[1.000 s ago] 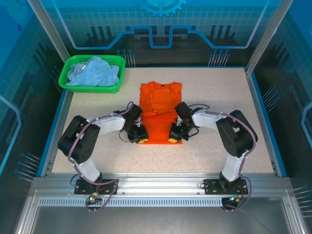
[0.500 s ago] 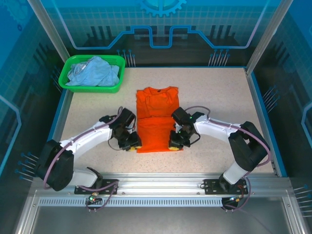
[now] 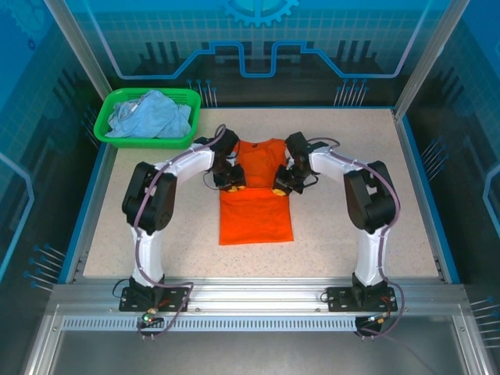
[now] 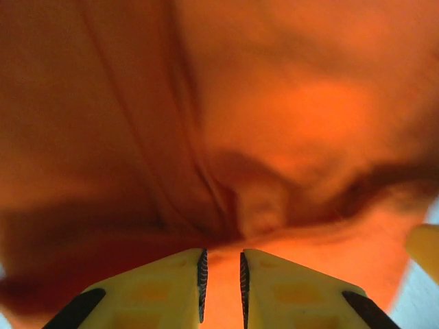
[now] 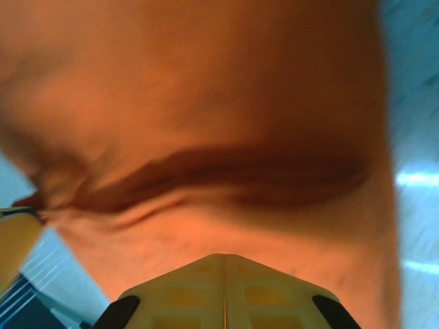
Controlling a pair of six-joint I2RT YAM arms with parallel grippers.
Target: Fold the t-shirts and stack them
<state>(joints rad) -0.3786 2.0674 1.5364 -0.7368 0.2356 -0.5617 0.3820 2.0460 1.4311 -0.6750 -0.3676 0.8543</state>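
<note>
Light, limp orange t-shirt (image 3: 256, 220) lies on the table between the left tool (image 3: 232, 176) and right tool (image 3: 283, 181), each pinching its side edge, the best hold.

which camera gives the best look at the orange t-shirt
The top external view: it takes in the whole outline of the orange t-shirt on the table, with the left gripper and right gripper at its middle. Both wrist views sit too close, giving blurred orange cloth beyond the yellow fingers, with no outline.
</note>
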